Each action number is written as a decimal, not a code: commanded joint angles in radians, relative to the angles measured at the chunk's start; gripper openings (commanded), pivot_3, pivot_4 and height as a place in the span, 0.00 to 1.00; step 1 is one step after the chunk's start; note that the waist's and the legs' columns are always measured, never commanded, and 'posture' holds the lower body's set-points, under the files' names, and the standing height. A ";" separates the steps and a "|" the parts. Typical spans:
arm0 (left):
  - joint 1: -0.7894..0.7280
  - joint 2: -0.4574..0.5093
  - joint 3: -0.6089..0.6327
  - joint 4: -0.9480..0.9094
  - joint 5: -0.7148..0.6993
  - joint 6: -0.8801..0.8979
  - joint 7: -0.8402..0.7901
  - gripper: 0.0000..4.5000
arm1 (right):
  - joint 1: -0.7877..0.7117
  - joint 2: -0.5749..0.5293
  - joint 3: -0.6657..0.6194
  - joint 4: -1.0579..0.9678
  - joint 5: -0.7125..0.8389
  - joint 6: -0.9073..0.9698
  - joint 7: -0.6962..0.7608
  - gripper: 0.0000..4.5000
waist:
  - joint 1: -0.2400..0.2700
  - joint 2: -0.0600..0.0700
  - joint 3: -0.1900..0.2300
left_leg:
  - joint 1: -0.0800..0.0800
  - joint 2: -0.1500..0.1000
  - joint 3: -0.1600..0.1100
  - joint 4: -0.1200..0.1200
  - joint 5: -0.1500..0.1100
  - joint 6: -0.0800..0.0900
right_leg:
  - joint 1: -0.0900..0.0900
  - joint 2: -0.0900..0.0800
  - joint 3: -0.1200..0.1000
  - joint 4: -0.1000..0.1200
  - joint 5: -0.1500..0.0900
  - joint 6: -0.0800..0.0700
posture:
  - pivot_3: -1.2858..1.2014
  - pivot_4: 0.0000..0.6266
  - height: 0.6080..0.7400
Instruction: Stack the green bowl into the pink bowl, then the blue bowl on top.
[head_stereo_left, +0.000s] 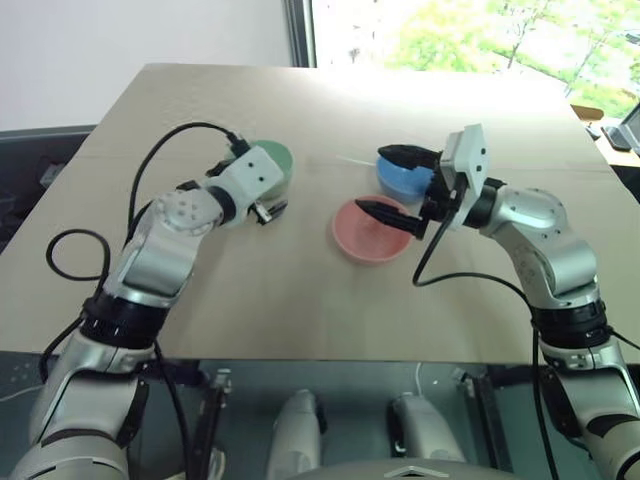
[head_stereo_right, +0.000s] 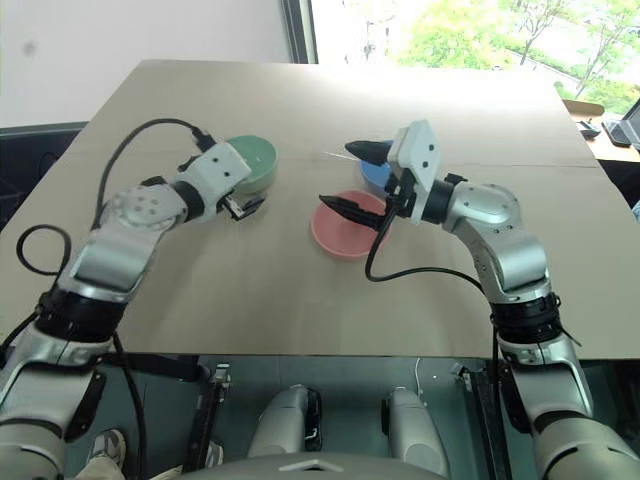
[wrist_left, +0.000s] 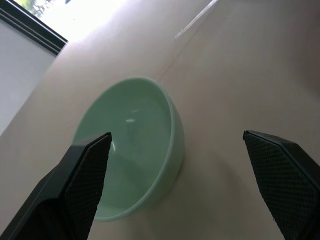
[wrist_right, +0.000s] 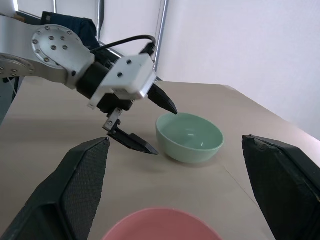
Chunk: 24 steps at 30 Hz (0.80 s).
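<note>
A small round mint-green plastic bowl is sitting upright on the beige counter, toward the robot's left. The left pincer is hovering just beside it with its two black fingers spread wide: one fingertip is reaching over the bowl's near rim while the other is hanging lower, outside the wall. In the left wrist view the bowl is lying partly between the fingers and nothing is being pinched.

A small round salmon-pink plastic bowl is resting near the middle of the counter, well apart from the green one, with bare surface between them. A small round bright blue plastic bowl is standing just behind the pink one, close beside it.

The right pincer is pointing toward the robot's left, fingers spread wide and holding nothing. Its upper finger is hanging over the blue bowl and its lower finger over the pink bowl's rim, so it is partly covering both.

A thin pale line is lying on the counter beside the blue bowl; what it is cannot be told.
</note>
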 joint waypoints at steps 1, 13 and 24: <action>-0.067 -0.016 -0.050 0.103 0.080 -0.019 -0.033 1.00 | 0.007 -0.012 -0.031 -0.068 0.020 0.010 -0.021 0.99 | -0.001 0.000 0.000 | 0.000 0.000 0.000 0.000 0.000 0.000 | 0.000 0.000 0.000 0.000 0.000 0.000 | 0.52 0.24 1.00; -0.185 -0.106 -0.080 0.351 0.193 -0.185 -0.049 0.11 | 0.068 -0.063 -0.058 -0.142 0.018 0.035 -0.074 1.00 | 0.000 0.000 0.000 | -0.001 0.000 0.000 0.000 0.000 0.000 | -0.001 0.000 0.000 0.000 0.000 0.000 | 0.52 0.24 1.00; -0.187 -0.136 0.028 0.253 0.008 -0.320 -0.261 0.02 | 0.172 -0.143 -0.141 -0.216 0.059 0.072 -0.087 1.00 | 0.006 -0.001 0.000 | -0.002 0.000 0.000 0.000 0.000 0.000 | -0.001 0.000 0.000 0.000 0.000 0.000 | 0.52 0.24 1.00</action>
